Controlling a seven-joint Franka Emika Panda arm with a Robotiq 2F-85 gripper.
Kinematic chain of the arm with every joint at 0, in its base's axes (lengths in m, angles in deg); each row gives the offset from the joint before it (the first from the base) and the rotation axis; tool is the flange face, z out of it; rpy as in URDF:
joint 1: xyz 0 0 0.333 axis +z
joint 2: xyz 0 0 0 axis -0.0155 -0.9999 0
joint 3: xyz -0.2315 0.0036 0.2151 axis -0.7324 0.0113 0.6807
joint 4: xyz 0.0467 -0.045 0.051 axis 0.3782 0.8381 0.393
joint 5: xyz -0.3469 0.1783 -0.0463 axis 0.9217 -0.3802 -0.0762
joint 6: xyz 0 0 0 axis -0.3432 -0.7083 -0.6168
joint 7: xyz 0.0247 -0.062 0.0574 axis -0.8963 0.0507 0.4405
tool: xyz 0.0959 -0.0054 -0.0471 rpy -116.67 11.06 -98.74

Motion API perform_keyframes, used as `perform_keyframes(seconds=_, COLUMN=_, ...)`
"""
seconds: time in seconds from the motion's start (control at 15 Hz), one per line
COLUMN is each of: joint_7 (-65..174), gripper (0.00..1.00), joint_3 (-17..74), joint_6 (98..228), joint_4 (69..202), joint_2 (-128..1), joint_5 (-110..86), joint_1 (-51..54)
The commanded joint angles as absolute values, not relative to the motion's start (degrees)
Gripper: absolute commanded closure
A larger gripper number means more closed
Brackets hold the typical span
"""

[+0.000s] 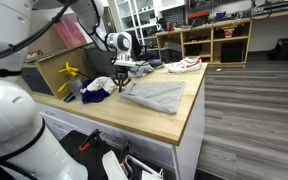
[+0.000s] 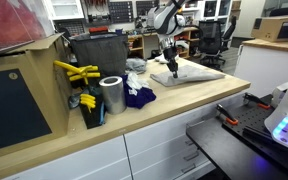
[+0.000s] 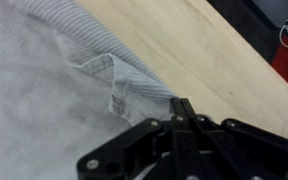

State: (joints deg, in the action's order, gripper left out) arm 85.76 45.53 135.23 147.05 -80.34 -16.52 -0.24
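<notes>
1. The pale wooden desk is carrying everything, with its front edge running across both exterior views.
2. A cardboard box is standing at the desk's back end. Any print on it is too small to read.
3. The grey towel is lying spread flat on the desk top, near the middle. In the wrist view its ribbed weave is filling the left side, and its hemmed edge is bunching into a small fold.
4. The white robot arm is reaching down over the towel's corner on the side nearest the box.
5. A black bin is standing behind the clutter in an exterior view.
6. A white shoe with red trim is resting at the far end of the desk, well apart from the arm. Its markings are not showing clearly enough to read.
7. A dark blue cloth is lying crumpled just beside the towel.
8. A plain metal can is standing upright next to the blue cloth.
9. Yellow tools are sticking out beside the can.
10. The jaws are pressing together with no gap showing, right at the towel's edge. Whether they are pinching any cloth cannot be told.
</notes>
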Motion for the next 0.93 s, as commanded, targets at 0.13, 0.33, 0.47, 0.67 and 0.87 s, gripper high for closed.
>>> perform_keyframes(seconds=0.13, joint_7=89.99, gripper=0.67, joint_3=48.48, joint_6=128.77, joint_4=154.18, joint_2=-74.06, joint_5=-20.86, joint_1=2.40)
perform_keyframes(seconds=0.33, joint_7=90.48, gripper=0.43, joint_3=48.30, joint_6=126.12, joint_4=155.36, joint_2=-73.10, joint_5=-21.17, joint_1=3.49)
perform_keyframes(seconds=0.47, joint_7=89.81, gripper=0.29, joint_3=47.35, joint_6=125.84, joint_4=155.42, joint_2=-72.79, joint_5=-20.95, joint_1=3.44)
perform_keyframes(seconds=0.67, joint_7=87.62, gripper=0.06, joint_3=44.36, joint_6=128.26, joint_4=154.59, joint_2=-73.19, joint_5=-20.76, joint_1=2.30)
perform_keyframes(seconds=0.87, joint_7=87.15, gripper=0.00, joint_3=41.09, joint_6=129.59, joint_4=152.35, joint_2=-74.64, joint_5=-20.57, joint_1=0.61)
